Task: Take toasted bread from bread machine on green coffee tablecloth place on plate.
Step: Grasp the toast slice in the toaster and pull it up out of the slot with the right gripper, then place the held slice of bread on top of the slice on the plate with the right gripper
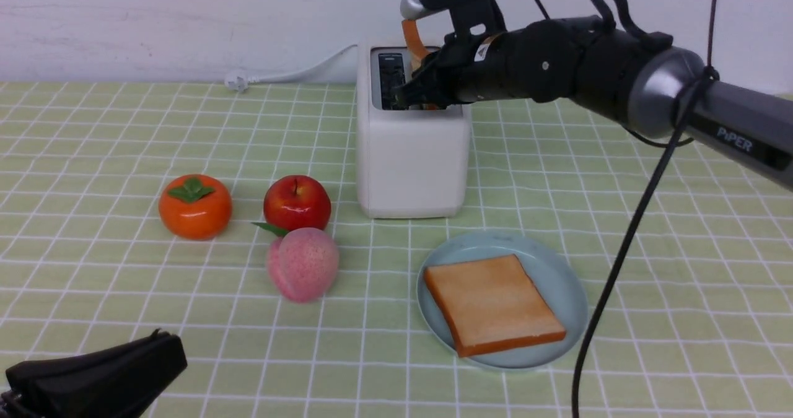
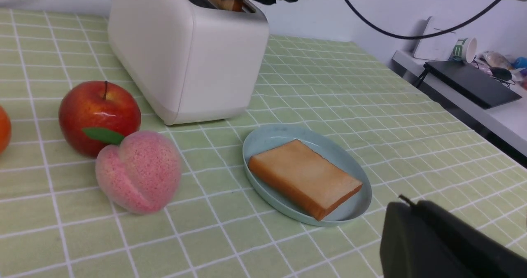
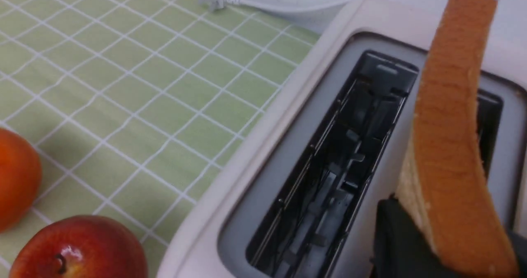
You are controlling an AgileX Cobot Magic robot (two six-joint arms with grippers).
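The cream-white bread machine (image 1: pixel 412 152) stands at the back middle of the green tablecloth (image 1: pixel 681 251). My right gripper (image 1: pixel 421 93) is over its top, shut on a slice of toasted bread (image 1: pixel 414 40) that sticks up out of the right slot. In the right wrist view the slice (image 3: pixel 453 125) stands on edge between the black fingers (image 3: pixel 395 237), and the left slot (image 3: pixel 337 162) is empty. A second slice (image 1: pixel 492 303) lies flat on the pale blue plate (image 1: pixel 570 294) in front of the bread machine. My left gripper (image 1: pixel 161 343) is shut and empty, raised well above the table at the front left.
An orange persimmon-like fruit (image 1: pixel 195 207), a red apple (image 1: pixel 297 201) and a pink peach (image 1: pixel 302 263) sit left of the bread machine. The white cord's plug (image 1: pixel 238 82) lies at the back. A black cable (image 1: pixel 619 251) hangs from my right arm beside the plate.
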